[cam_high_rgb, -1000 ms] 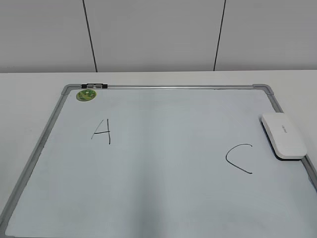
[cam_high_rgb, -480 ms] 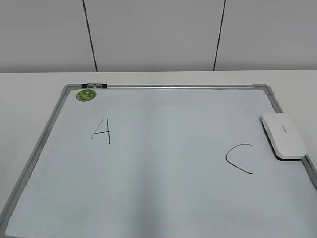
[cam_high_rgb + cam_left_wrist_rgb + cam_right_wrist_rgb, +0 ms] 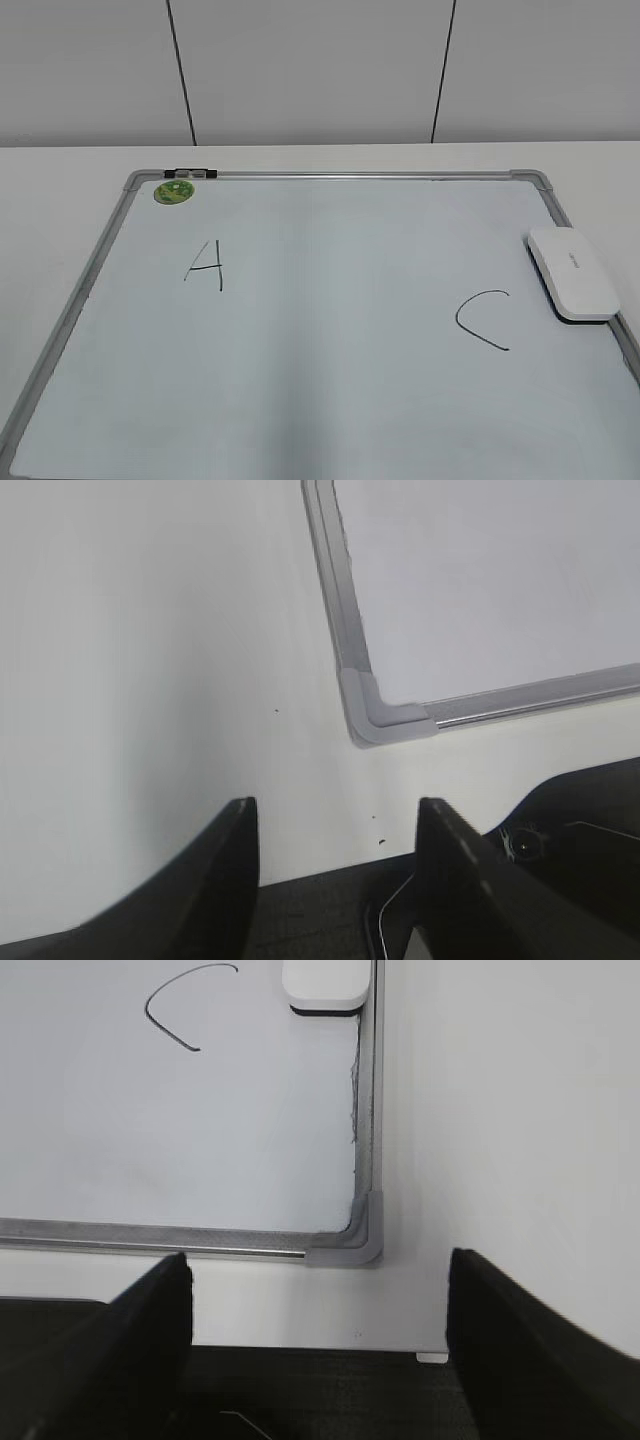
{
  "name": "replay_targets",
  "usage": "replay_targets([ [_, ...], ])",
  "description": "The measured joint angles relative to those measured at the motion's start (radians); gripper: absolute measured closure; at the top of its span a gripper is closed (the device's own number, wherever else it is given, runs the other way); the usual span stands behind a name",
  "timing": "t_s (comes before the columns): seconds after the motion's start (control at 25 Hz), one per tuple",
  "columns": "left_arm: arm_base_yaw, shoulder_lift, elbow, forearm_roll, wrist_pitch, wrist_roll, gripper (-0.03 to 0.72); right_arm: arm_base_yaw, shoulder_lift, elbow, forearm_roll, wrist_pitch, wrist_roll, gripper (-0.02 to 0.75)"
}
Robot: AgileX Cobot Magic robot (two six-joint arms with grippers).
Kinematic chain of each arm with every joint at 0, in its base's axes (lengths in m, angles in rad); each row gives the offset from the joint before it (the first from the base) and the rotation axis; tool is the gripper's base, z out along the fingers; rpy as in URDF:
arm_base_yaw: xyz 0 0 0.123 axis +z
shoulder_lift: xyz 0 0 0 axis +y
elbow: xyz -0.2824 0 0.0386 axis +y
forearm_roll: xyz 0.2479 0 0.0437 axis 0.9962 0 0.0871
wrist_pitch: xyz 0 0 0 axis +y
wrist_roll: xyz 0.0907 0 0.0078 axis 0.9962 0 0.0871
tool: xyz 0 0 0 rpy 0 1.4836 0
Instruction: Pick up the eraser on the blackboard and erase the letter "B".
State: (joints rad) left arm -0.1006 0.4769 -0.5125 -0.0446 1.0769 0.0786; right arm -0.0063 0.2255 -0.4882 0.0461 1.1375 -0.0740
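Note:
The blackboard [image 3: 330, 330] is a white board with a grey frame lying flat on the white table. The white eraser [image 3: 571, 272] lies at its right edge; its near end shows in the right wrist view [image 3: 322, 982]. No letter "B" shows on the board; only a thin "A" [image 3: 206, 265] and a curved "C" [image 3: 482, 318] are written there. The "C" also shows in the right wrist view [image 3: 180, 1005]. My left gripper [image 3: 338, 815] is open and empty near the board's near-left corner [image 3: 375, 708]. My right gripper [image 3: 318, 1270] is open and empty near the near-right corner [image 3: 355, 1235]. Neither gripper shows in the exterior view.
A small round green magnet [image 3: 174, 190] sits at the board's far left corner beside a black clip [image 3: 190, 174] on the frame. A grey panelled wall stands behind the table. The table's front edge [image 3: 330, 1348] lies just below both grippers.

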Motion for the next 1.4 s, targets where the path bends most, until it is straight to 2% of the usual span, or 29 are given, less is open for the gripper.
replay_targets([
  [0.24,0.039,-0.171,0.0,0.0,0.008,0.0,0.318,-0.042,-0.113,0.0,0.0,0.0,0.0,0.151],
  [0.6,0.088,-0.462,0.0,0.0,0.018,-0.001,0.319,-0.043,-0.241,0.0,0.0,0.0,0.0,0.152],
  [1.4,0.088,-0.467,0.0,0.0,0.025,-0.001,0.32,-0.043,-0.241,0.0,0.0,0.002,0.0,0.151],
])
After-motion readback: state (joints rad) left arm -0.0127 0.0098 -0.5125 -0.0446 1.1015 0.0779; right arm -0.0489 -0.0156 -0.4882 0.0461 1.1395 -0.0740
